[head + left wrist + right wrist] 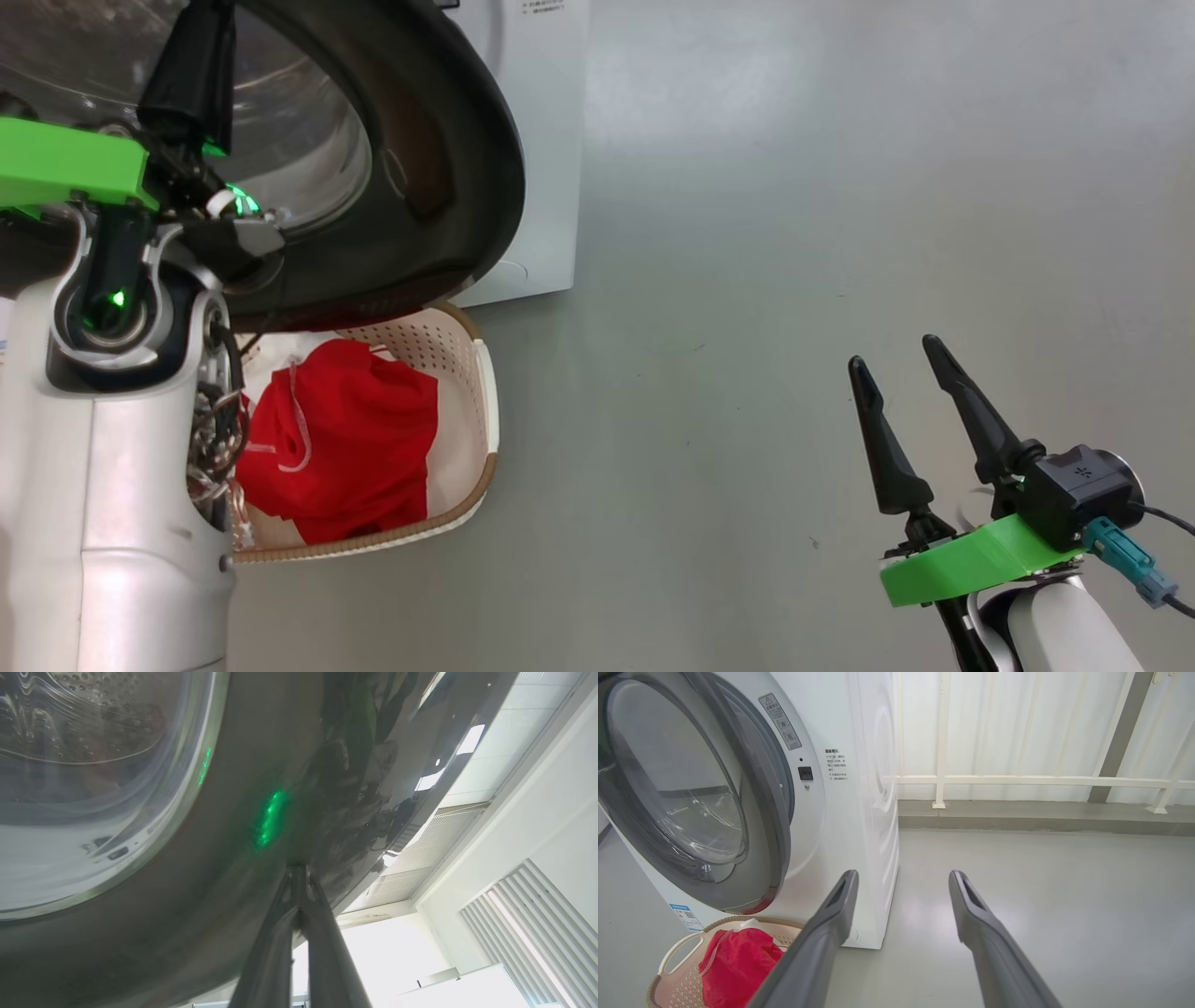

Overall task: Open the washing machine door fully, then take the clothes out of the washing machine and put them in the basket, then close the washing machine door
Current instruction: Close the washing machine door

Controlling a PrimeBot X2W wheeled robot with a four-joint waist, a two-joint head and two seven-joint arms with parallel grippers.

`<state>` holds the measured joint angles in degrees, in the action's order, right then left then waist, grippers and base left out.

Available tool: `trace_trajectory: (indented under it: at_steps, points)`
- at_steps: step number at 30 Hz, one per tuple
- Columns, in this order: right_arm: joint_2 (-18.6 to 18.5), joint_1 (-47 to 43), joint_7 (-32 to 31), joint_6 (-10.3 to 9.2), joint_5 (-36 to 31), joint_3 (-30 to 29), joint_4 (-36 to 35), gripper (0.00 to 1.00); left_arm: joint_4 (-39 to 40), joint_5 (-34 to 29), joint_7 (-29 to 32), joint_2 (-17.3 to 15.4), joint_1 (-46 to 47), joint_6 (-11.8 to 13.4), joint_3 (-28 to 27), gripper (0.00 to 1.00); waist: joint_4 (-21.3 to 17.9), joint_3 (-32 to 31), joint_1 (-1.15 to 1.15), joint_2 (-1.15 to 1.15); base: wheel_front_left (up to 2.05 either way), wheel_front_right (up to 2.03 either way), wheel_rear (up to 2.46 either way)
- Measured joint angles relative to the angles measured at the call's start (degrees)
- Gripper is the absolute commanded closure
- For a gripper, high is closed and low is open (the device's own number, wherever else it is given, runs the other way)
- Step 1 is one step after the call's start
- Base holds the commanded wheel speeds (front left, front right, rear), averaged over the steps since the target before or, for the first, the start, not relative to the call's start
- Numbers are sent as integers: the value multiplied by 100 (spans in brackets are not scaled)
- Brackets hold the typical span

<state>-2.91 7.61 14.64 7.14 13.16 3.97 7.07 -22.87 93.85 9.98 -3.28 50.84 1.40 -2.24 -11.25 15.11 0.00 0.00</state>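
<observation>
Clenched empty, the left claw (299, 870) touches the glossy black rim of the round glass washing machine door (467, 187), which stands ajar. The right claw (892, 352) hangs released. Soft red clothes (345, 439) lie in the cream perforated plastic basket (492, 439) below.

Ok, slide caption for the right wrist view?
Open right end effector over floor; washing machine door partly open, red clothes in basket.

The basket (481, 411) stands on the floor (794, 233) just before the washing machine (859, 812), under the washing machine door (448, 159), with the clothes (355, 439) lying in it. The left claw (299, 870) meets the door's rim; the right claw (896, 355) hangs well off to the right, above the floor.
</observation>
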Motion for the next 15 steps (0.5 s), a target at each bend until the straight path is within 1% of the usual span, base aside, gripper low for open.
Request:
trace_trajectory:
  at_steps: [7,8,9,10,11,15]
  points:
    - [1,5,0,0,0,-74,-2,0,84,35,109,13,-75,-64,22,100,101,-51,0,0,0,0,0]
    - [0,5,0,0,0,-82,-2,0,170,13,109,-1,-149,-146,47,93,120,-72,0,0,0,0,0]
    - [1,7,0,0,0,-91,1,0,264,-62,108,-25,-259,-223,89,68,139,-95,0,0,0,0,0]
    - [0,7,0,0,-1,-101,1,0,344,-129,105,-62,-389,-289,134,34,163,-117,0,0,0,0,0]
    - [-1,7,0,0,-1,-110,1,0,414,-188,102,-96,-539,-303,177,0,187,-139,0,0,0,0,0]
    - [0,4,0,0,-2,-119,16,0,581,-428,91,-144,-1226,-325,298,0,293,-251,0,0,0,0,0]
